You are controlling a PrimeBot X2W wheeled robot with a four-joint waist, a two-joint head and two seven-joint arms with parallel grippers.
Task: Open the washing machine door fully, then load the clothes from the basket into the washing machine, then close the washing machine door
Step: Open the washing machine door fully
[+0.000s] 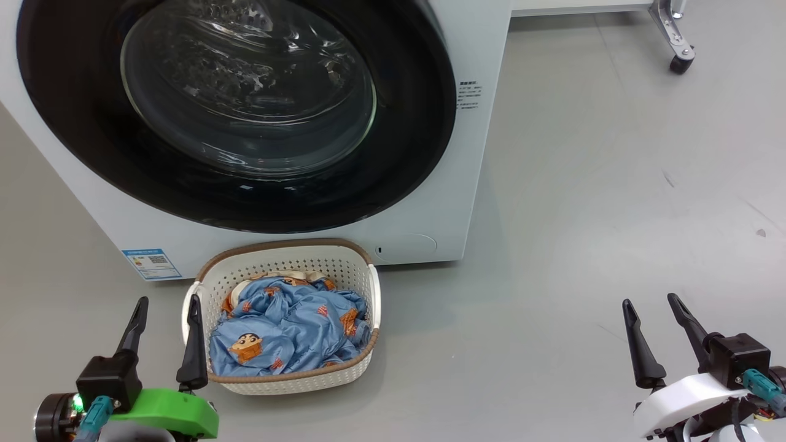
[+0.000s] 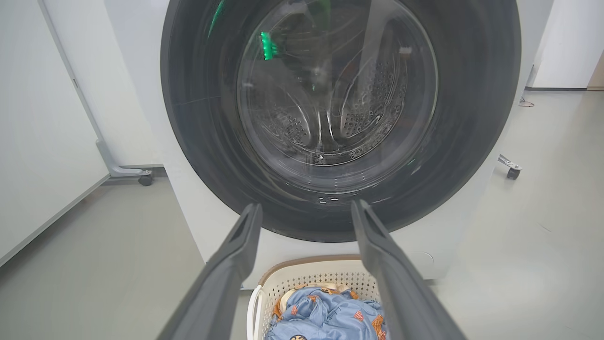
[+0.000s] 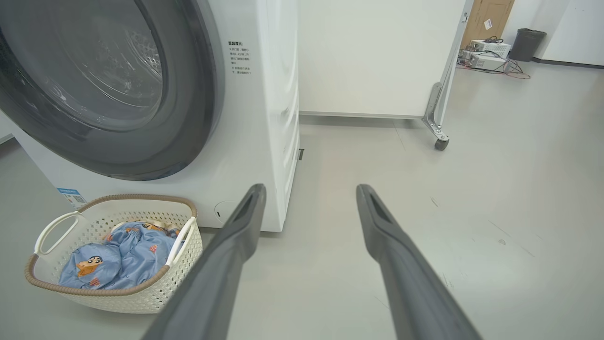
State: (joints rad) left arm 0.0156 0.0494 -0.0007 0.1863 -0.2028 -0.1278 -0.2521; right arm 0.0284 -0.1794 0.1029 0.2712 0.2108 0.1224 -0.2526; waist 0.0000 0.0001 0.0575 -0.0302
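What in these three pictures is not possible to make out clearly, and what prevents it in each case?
- Washing machine door: its top is cut off by the head view's upper edge.
- Clothes: bunched in the basket, whose wall hides the lower layers; their number is unclear, head view.
- Printed note and blue sticker on the washing machine: too small to read, head view.

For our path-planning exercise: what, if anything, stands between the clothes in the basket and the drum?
The shut washing machine door covers the drum, just above the basket of clothes. Nothing else visible intervenes.
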